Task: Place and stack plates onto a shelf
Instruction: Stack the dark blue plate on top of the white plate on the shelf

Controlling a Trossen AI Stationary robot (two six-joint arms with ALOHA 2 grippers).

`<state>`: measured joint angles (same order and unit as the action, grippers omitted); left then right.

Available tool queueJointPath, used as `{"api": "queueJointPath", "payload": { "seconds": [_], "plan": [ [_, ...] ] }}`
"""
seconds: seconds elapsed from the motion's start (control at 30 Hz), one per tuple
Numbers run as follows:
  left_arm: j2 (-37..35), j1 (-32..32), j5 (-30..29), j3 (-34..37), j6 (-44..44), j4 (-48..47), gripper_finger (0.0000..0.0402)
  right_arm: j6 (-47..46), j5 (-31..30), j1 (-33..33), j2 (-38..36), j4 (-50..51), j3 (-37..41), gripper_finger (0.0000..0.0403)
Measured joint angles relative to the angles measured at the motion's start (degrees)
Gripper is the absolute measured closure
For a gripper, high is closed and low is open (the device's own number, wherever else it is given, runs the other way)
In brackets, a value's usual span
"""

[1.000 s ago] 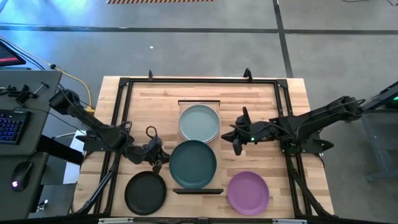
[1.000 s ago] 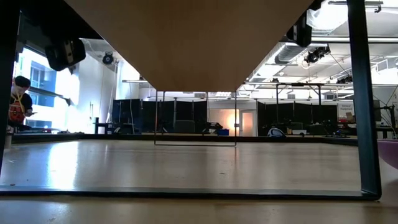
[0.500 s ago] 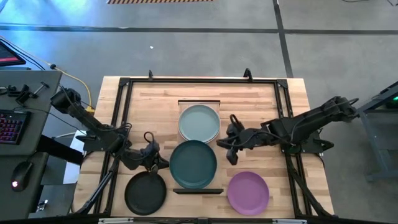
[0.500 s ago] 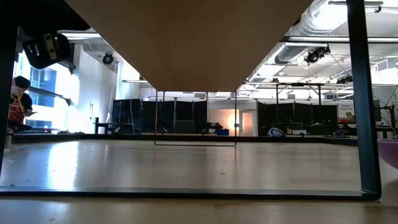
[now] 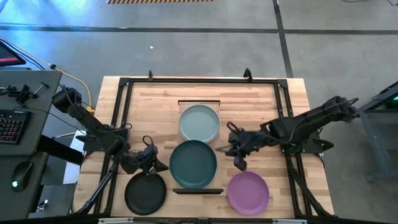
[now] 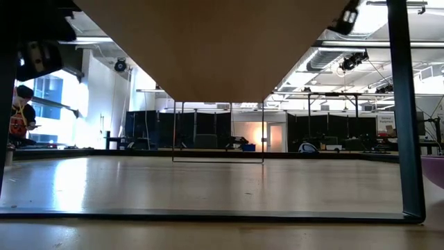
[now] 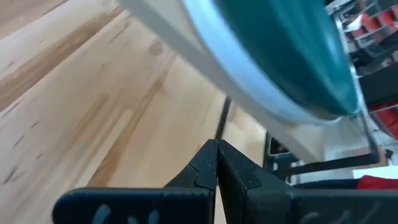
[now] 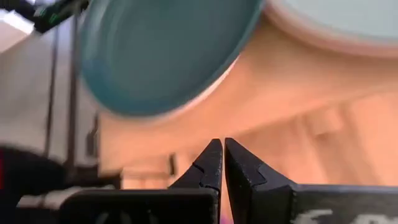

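On the shelf [image 5: 199,145], the pale blue-green plate [image 5: 199,122] lies at the far end and the dark teal plate [image 5: 193,163] at the near end. A pale rim shows under each of them. The black plate [image 5: 145,193] and the purple plate [image 5: 248,192] lie flat on the tabletop near its front edge. My left gripper [image 5: 161,167] hovers shut between the black and teal plates; its wrist view shows the shut tips [image 7: 217,148] below the teal plate [image 7: 280,50]. My right gripper [image 5: 240,165], shut [image 8: 218,147], hangs just beyond the purple plate's far rim. Pink and white plates are not visible as such.
A black metal frame [image 5: 118,124] runs around the slatted tabletop [image 5: 155,106]. Bare wood shows at the far left and far right of the shelf. A keyboard and mouse sit on a desk [image 5: 18,124] left of the table. The low view looks under the shelf board [image 6: 208,48].
My right gripper has swung from beside the pale blue-green plate toward the near edge, ending beside the teal plate's right rim. My left gripper has drifted slightly toward the near left, closer to the black plate. No plate has moved.
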<state>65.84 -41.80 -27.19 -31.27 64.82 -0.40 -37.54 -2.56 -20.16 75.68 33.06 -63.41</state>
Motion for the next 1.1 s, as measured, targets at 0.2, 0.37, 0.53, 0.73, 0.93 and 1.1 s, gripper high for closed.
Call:
{"api": "queueJointPath", "payload": {
  "seconds": [0.2,0.37,0.53,0.73,0.93,1.1],
  "plan": [
    [0.0,-0.1,-0.5,0.0,1.1,-1.6,0.0401,-5.3,-0.5,-4.6,0.5,-9.8,5.4,0.0403],
    [0.0,1.5,2.6,0.0,-0.7,0.5,0.0401,-7.0,-0.3,-6.0,3.9,-17.1,7.2,0.0403],
    [0.0,2.9,7.0,0.0,-1.4,1.6,0.0401,-6.1,0.9,-6.6,8.0,-21.1,7.2,0.0403],
    [0.0,2.9,7.3,0.0,-2.3,2.6,0.0401,-5.9,0.0,-6.6,9.5,-25.0,7.2,0.0403],
    [0.0,5.0,8.8,0.0,-5.2,3.9,0.0401,-4.9,-0.6,-5.9,9.5,-25.0,7.2,0.0403],
    [0.2,8.2,11.7,0.0,-7.7,3.8,0.0401,-4.9,-1.2,-4.8,9.5,-25.0,7.2,0.0403]
  ]
}}
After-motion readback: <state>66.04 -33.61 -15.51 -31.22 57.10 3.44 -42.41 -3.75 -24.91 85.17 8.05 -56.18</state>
